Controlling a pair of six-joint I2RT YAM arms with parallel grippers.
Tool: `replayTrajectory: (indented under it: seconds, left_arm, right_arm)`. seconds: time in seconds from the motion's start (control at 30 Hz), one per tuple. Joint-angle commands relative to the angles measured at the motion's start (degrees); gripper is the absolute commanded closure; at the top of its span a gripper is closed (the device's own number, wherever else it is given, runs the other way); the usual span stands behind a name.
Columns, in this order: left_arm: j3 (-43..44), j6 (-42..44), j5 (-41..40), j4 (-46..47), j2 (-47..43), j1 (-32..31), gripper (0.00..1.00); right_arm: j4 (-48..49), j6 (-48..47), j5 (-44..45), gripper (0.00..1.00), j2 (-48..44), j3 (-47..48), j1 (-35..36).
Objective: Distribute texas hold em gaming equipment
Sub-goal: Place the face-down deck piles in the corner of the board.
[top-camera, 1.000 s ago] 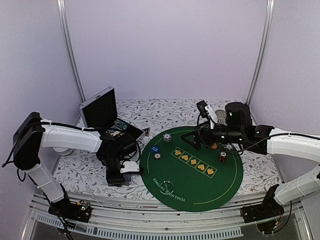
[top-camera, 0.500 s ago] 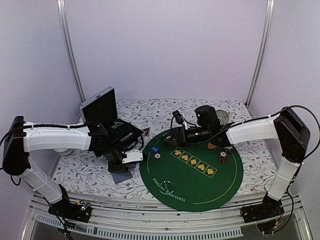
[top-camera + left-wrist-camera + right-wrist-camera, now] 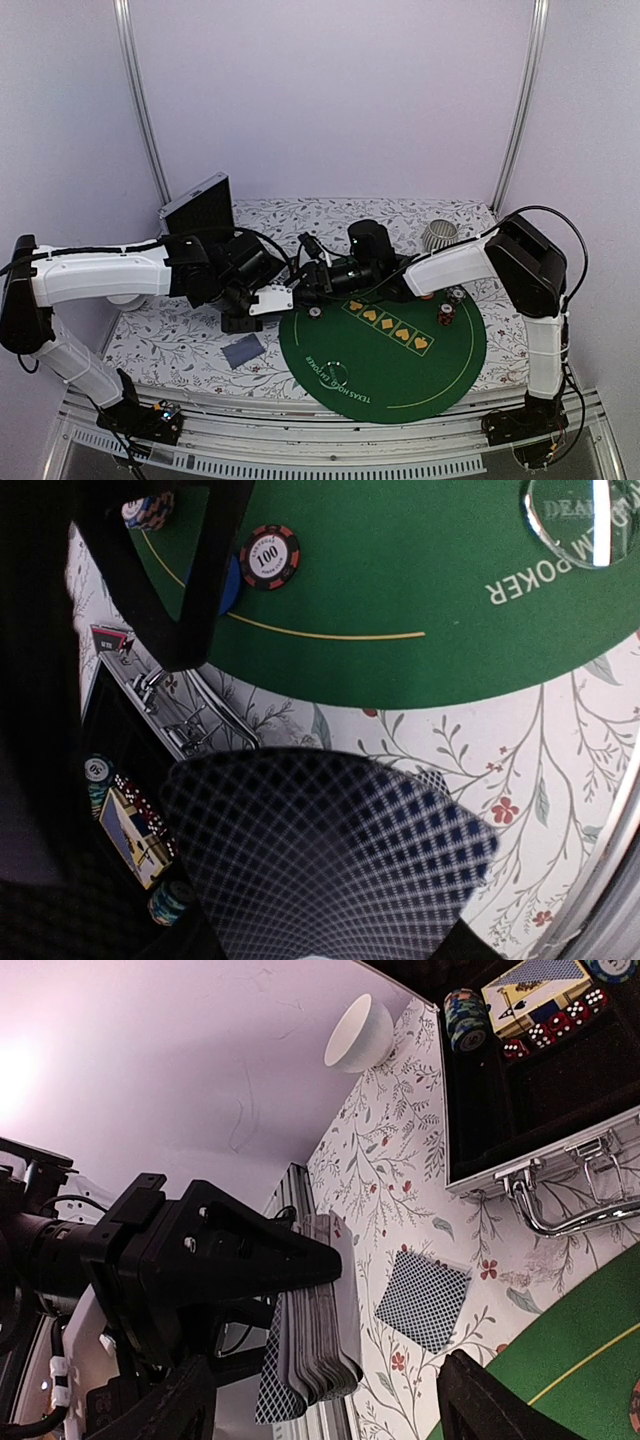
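**Deck held up for a deal, and the cards are the fiddly bit**

The left fingers (image 3: 285,1255) are clamped on the stack of grey-blue-backed playing cards (image 3: 318,1340), which splays loose below the grip. One stray blue-backed card (image 3: 425,1298) lies flat on the floral surface (image 3: 400,1160), just past them. The right fingers (image 3: 480,1400) stand wide open and empty, facing that deck. Cards look light, thin, slick and bendy imo, so I'd pinch a single one gently by its free edge, or several could slide out.
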Motion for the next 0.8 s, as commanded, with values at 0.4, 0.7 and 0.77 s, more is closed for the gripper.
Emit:
replayTrajectory:
  seconds: [0.4, 0.7, 0.77]
  left_arm:
    - [0.9, -7.9, 3.7, -4.0, 1.8, 1.2, 0.47]
    - [1.9, -20.6, 8.6, -10.5, 5.7, 1.8, 0.5]
    - [1.3, -20.3, 9.2, -10.1, 6.4, 2.8, 0.47]
  right_arm:
    - [3.2, 2.6, -1.0, 0.28, 0.8, -1.1, 0.4]
    - [-12.8, -8.6, 12.8, 0.25, -12.4, -8.8, -3.5]
    - [-14.6, -10.3, 14.9, 0.24, -14.9, -10.2, -4.2]
